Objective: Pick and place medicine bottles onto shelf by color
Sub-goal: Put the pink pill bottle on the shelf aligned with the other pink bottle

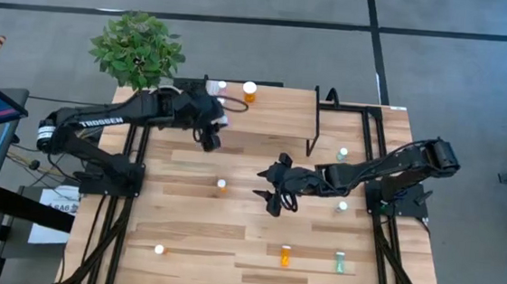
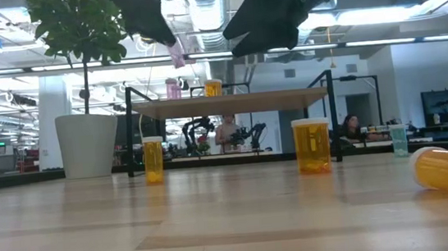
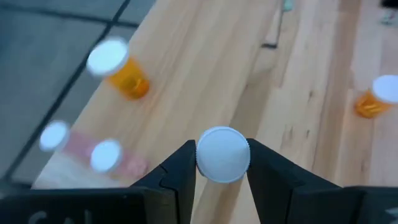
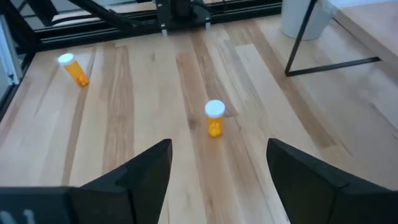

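A: What could go wrong from here?

B: A bottle (image 3: 222, 154) is pinched by its white cap between the left gripper (image 1: 210, 140) fingers, above the shelf (image 1: 265, 116) at upper centre of the high view. Only the cap appears to be gripped, so the bottle could be tipped or dropped if it is released too high. Bottles already parked near the shelf's far edge, an orange one (image 1: 250, 92) among them, could be knocked off.

A: And the right gripper (image 1: 276, 192)?

B: It is spread wide and empty, mid-frame. A small orange bottle (image 4: 214, 118) lies ahead of it and could be toppled by a skewed approach.

A: What is shown in one view only?

B: The cap grip is seen only in the left wrist view. The pink body (image 2: 178, 60) is revealed only by the low and high views.
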Action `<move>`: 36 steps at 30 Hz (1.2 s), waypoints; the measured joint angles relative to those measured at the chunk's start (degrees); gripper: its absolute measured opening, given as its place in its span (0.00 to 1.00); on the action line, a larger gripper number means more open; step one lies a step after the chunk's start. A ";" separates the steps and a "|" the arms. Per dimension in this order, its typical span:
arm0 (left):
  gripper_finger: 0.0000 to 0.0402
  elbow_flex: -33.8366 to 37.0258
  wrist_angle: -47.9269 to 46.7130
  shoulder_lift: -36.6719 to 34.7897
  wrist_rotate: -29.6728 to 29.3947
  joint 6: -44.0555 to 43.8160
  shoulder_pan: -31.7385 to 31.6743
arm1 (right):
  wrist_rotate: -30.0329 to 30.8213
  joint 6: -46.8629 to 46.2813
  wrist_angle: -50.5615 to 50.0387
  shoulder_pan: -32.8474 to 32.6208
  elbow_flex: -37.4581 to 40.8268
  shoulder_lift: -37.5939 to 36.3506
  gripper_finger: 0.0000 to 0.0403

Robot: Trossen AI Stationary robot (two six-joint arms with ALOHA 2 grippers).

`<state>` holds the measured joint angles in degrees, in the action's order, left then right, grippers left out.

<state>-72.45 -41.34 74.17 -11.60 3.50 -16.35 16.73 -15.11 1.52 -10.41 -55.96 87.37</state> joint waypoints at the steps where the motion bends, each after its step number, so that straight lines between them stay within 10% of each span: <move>1: 0.27 -0.15 -0.88 0.00 0.84 -0.58 -1.03 | 0.06 0.00 0.06 0.02 0.00 0.00 0.71; 36: 0.27 -0.19 -6.76 8.02 0.56 -2.31 -7.60 | 0.13 0.13 0.00 0.33 0.00 0.04 0.71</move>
<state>-72.64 -48.10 82.19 -11.03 1.19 -23.94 16.86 -14.98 1.52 -10.09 -55.96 87.42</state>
